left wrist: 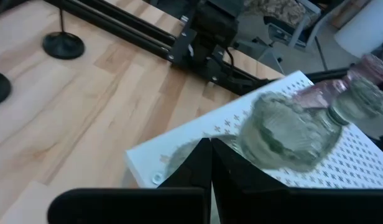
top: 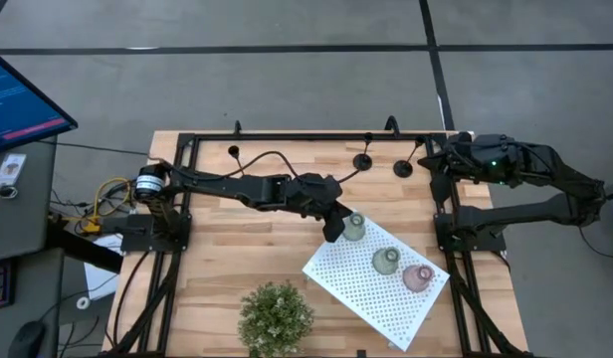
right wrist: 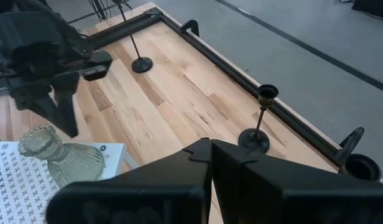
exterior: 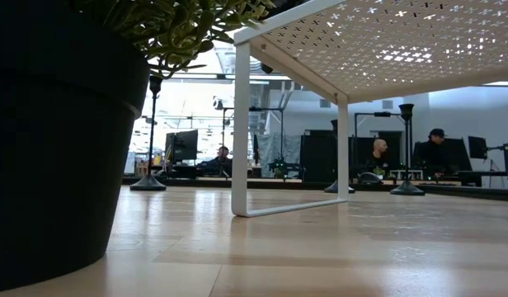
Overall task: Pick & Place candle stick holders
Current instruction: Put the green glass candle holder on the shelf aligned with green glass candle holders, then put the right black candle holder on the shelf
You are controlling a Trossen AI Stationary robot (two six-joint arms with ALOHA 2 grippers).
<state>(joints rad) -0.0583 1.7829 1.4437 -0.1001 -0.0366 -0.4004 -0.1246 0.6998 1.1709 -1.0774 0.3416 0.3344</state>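
Left gripper (top: pixel 333 230) hangs at the board's (top: pixel 366 288) upper corner with fingers pressed together, empty, just beside the greenish holder (top: pixel 354 227) standing on that corner. Right gripper (top: pixel 436 159) waits at the table's far right edge, also closed. Risk: a sideways move could knock the greenish holder into the two pale holders (top: pixel 402 269) or off the edge; three black holders (top: pixel 362 159) stand along the far side.
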